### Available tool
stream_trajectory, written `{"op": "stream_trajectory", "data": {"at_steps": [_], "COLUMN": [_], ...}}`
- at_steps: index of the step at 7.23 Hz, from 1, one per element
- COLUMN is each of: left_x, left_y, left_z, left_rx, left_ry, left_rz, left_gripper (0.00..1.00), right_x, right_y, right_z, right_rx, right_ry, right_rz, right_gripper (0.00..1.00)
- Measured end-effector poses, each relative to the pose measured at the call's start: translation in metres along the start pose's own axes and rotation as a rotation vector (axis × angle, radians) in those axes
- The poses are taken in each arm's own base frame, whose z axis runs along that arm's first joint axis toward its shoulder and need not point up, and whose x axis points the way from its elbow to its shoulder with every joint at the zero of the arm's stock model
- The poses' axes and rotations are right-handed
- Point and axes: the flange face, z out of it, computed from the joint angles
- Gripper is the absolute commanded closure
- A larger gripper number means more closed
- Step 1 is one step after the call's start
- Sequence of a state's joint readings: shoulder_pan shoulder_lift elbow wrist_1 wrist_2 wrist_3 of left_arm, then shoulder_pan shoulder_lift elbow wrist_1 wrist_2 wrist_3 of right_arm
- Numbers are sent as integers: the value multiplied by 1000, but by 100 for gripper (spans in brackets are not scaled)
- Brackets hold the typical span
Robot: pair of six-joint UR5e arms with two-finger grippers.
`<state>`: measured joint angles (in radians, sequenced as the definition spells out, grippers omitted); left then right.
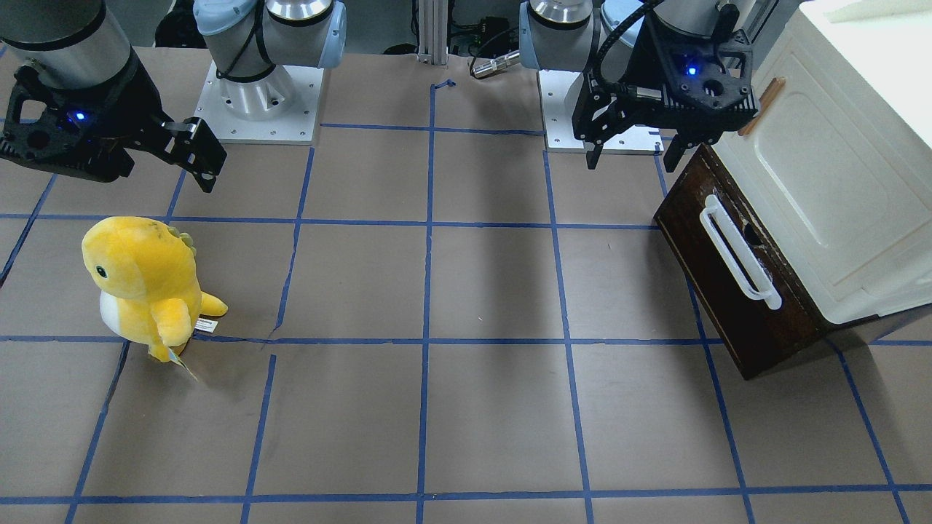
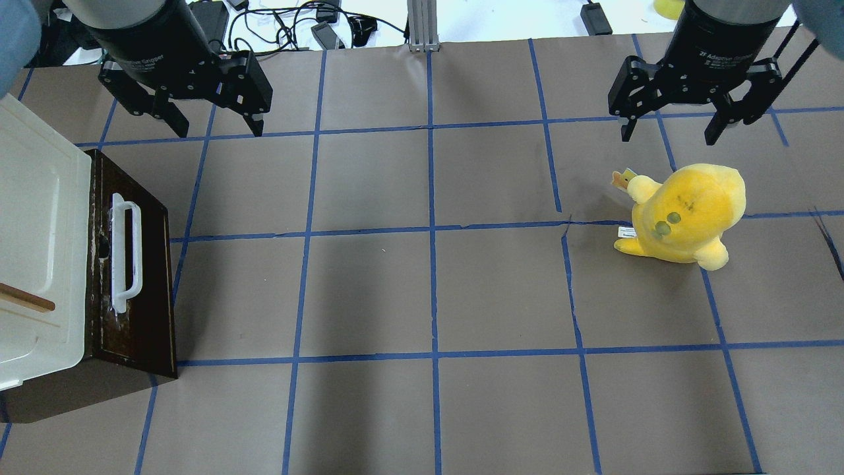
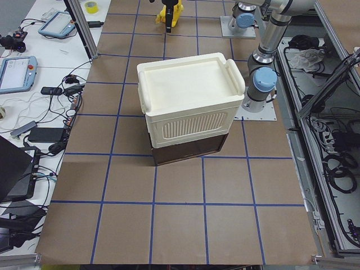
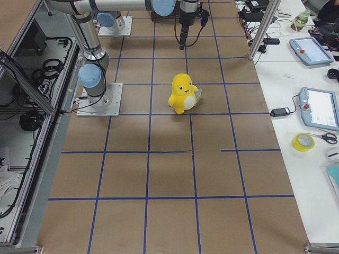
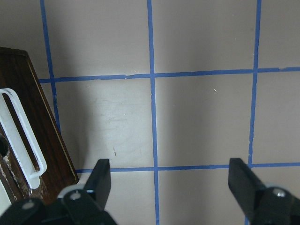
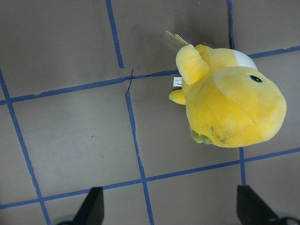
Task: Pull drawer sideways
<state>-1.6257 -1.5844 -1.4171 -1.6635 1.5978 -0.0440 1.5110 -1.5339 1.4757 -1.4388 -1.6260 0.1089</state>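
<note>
**A:** Two grippers up, nothing held. The left gripper [image 2: 216, 125] hangs above the table [image 2: 428, 297] with its jaws spread wide. The right gripper [image 2: 667, 132] is just as wide, over by the yellow plush toy [image 2: 686, 211], well apart from the job.

**B:** Where's the drawer [image 2: 155, 297]?

**A:** At the table's left end, under the cream cabinet [image 2: 39, 231], with its dark front facing the middle of the table. No pale interior shows in any view, so I log it as shut. Its white bar handle [image 2: 138, 244] runs along the front, and nothing touches it.

**B:** Which step, then?

**A:** Approach, I'd judge, and hardly begun. The left gripper is near the end of the drawer front closest to the robot's base, off to one side and higher. The wrist view has the handle at its left edge, outside the fingers [image 5: 102, 176].

**B:** Next move?

**A:** My reading: the left arm comes down and across to the handle's middle, wrist turned so the jaws straddle the bar, with one finger slipping into the gap behind it. Then it closes and draws straight out toward the table's centre, square to the front. Off square, the drawer may bind or drag the cabinet along. The right arm has no part that I can see.
</note>
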Motion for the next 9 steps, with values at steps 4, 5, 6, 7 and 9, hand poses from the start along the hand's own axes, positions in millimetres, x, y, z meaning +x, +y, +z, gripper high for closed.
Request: {"op": "stream_trajectory", "data": {"at_steps": [4, 5, 6, 7, 9], "left_x": [0, 1, 3, 7, 36], "left_y": [-1, -4, -8, -10, -4], "left_z": [5, 11, 25, 40, 62], "left_rx": [4, -7, -30, -44, -32], "left_ry": [-10, -13, -15, -17, -51], "left_rz": [-41, -63, -96, -134, -159], "left_gripper": [10, 10, 10, 9, 9], "right_x": [0, 0, 0, 0, 0], "right_y": [0, 0, 0, 0, 0], "right_z": [0, 0, 0, 0, 0], "right_rx": [0, 0, 0, 0, 0], "right_ry": [0, 0, 0, 0, 0], "right_rz": [0, 0, 0, 0, 0], "right_gripper": [0, 0, 0, 0, 0]}}
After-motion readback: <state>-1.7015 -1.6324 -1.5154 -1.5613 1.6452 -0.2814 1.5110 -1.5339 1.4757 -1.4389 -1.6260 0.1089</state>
